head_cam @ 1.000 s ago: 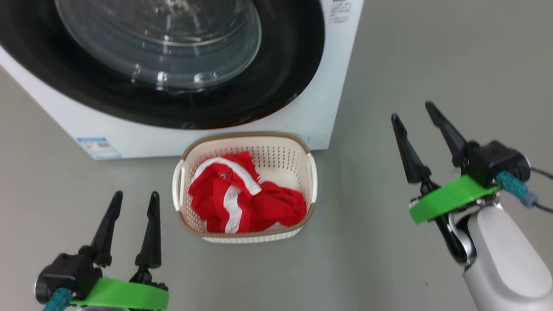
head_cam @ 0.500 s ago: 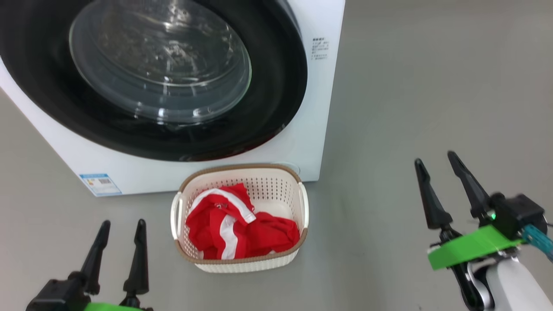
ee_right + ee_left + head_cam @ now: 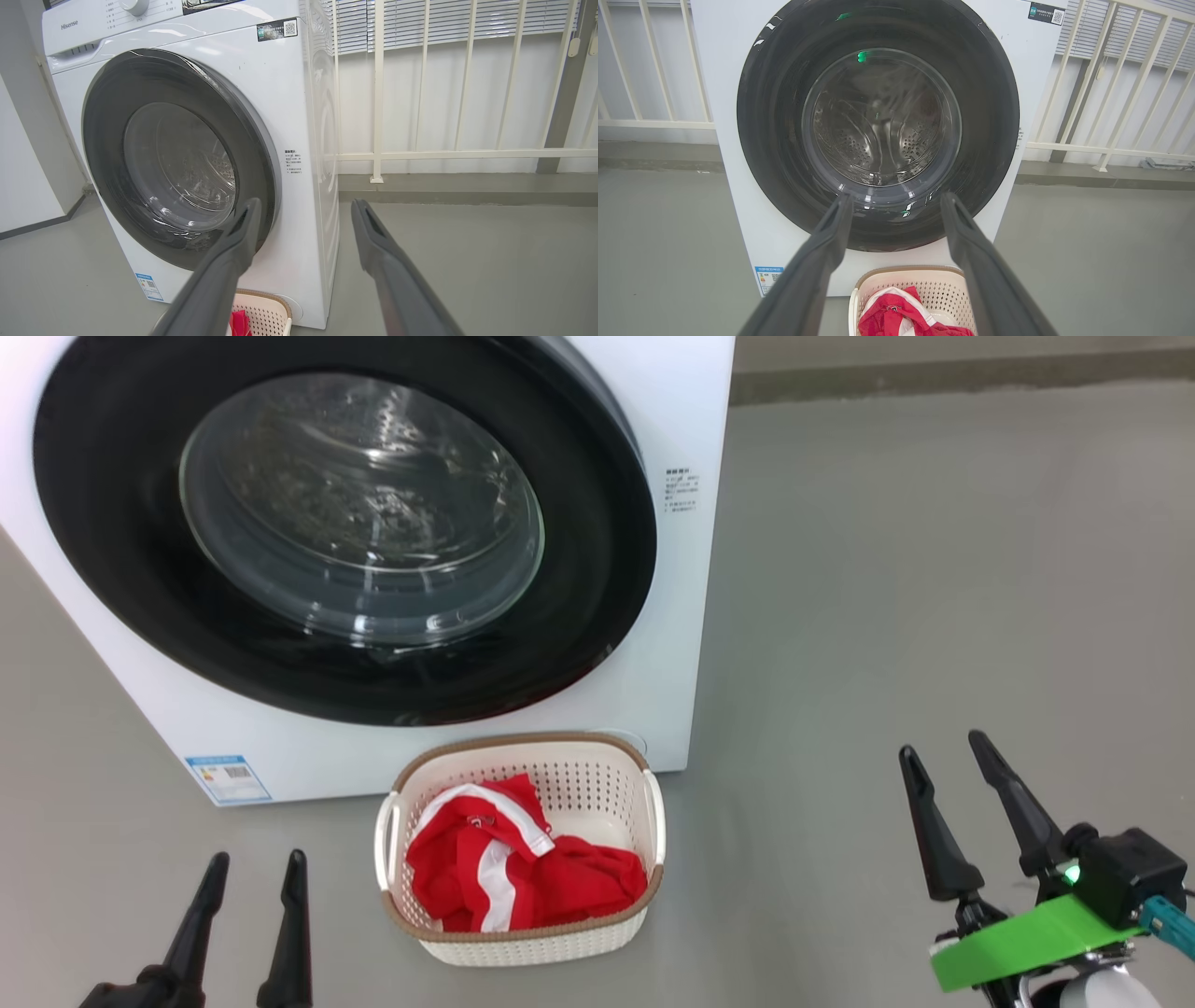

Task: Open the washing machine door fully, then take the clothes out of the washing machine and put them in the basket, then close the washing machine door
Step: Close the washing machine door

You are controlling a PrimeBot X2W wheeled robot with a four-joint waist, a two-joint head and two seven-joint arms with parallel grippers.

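Pulled back nearer, the right gripper [image 3: 941, 744] gapes empty like the left gripper [image 3: 258, 857], since the clothes [image 3: 523, 877] sit in the basket [image 3: 523, 947] and the door [image 3: 345, 532] is shut.

The washing machine [image 3: 672, 616] ran off the head view at 12 and 9 o'clock, and the print on its small label [image 3: 681, 491] was too small to read. The left gripper [image 3: 259, 859] was cut off at 7 o'clock, below its fingers. The clothes [image 3: 523, 882] hid much of the floor of the basket [image 3: 588, 784]. The left wrist view cut the basket off at 6 o'clock. In the right wrist view a finger [image 3: 219, 280] of the right gripper [image 3: 306, 201] hid most of it.
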